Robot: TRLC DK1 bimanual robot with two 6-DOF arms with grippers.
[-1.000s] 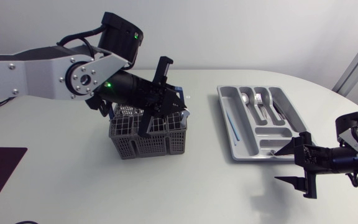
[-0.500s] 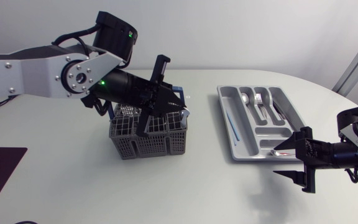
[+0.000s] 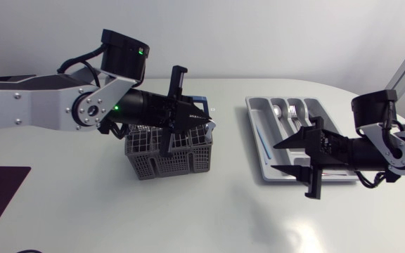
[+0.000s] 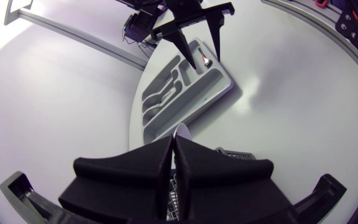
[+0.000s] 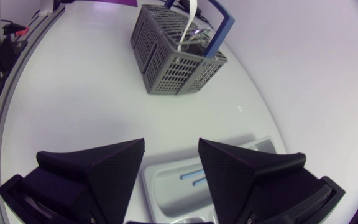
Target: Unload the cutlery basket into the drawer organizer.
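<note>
White desk [image 3: 83,211], mostly bare. Left hand [image 3: 201,118] sat over the cutlery basket [image 3: 166,160], fingers pinched narrow on a pale utensil [image 4: 180,132] whose tip poked out between them. The rest of it hung free above the basket under the hand. Right hand [image 3: 274,157] was spread wide with nothing in it, moving over the near end of the drawer organizer [image 3: 250,105], well apart from the left hand.

Progress, my read: partway. Organizer already had silver cutlery [image 3: 292,112] in the slots beyond the right hand and thin blue pieces [image 3: 264,144] in the long slot beside it. Basket looked to have more metal in it, count unclear. To do: carry the gripped piece over, repeat.

Room: open desk between basket and organizer, nothing in the lane. Watch the basket's blue handle [image 5: 219,34], just beside the left hand, on the way over. The right hand moving over the organizer could block the drop.
</note>
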